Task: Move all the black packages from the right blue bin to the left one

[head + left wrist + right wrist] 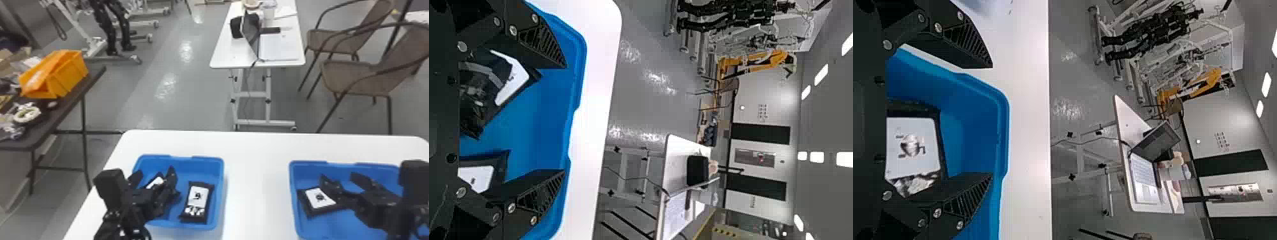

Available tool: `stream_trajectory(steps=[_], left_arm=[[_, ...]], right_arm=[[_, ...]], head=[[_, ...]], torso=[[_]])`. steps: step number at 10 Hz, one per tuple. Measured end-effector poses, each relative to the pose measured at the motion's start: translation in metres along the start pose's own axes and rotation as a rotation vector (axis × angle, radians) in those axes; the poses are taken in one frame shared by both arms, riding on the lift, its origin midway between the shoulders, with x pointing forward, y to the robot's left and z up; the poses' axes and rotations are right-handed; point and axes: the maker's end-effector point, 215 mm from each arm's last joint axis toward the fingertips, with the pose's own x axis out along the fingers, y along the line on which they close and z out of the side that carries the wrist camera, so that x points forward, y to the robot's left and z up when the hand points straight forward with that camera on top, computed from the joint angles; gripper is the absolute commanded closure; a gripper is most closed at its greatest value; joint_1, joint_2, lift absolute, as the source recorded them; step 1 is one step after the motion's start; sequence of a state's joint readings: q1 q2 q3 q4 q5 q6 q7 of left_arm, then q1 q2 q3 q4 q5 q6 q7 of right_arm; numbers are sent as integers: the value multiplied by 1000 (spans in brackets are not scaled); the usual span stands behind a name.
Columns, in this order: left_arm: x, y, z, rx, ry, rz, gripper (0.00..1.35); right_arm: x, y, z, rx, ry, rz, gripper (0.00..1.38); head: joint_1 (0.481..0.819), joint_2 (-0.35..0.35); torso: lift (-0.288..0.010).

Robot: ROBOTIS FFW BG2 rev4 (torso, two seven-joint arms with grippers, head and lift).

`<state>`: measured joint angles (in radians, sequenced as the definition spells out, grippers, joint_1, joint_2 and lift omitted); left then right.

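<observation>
We see the black package (319,198) in the right blue bin (309,164), its long axis, partly masked, near nine-to-three o'clock. It lies toward seven o'clock from the fingertips of the right gripper (338,176), the nearer, parted and probably needing realignment. We note the left gripper (155,169), also spread, over the left bin (207,159) with two further packages (197,199).

The left gripper (154,171) and right gripper (337,175) hang wide open, apparently pointing forward.
</observation>
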<state>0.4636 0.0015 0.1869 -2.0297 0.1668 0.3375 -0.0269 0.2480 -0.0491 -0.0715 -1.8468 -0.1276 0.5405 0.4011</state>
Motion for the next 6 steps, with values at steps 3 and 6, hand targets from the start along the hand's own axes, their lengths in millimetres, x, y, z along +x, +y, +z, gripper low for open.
stream_trajectory(steps=[3, 6], left_arm=[[5, -18, 28, -155, -72, -56, 226], [6, -25, 30, -179, -72, -71, 226]], right_arm=[[-19, -38, -36, -42, 95, -81, 268], [-20, -49, -75, -64, 173, -92, 268]], head=[[695, 102], [695, 82]], torso=[[-40], [-40]])
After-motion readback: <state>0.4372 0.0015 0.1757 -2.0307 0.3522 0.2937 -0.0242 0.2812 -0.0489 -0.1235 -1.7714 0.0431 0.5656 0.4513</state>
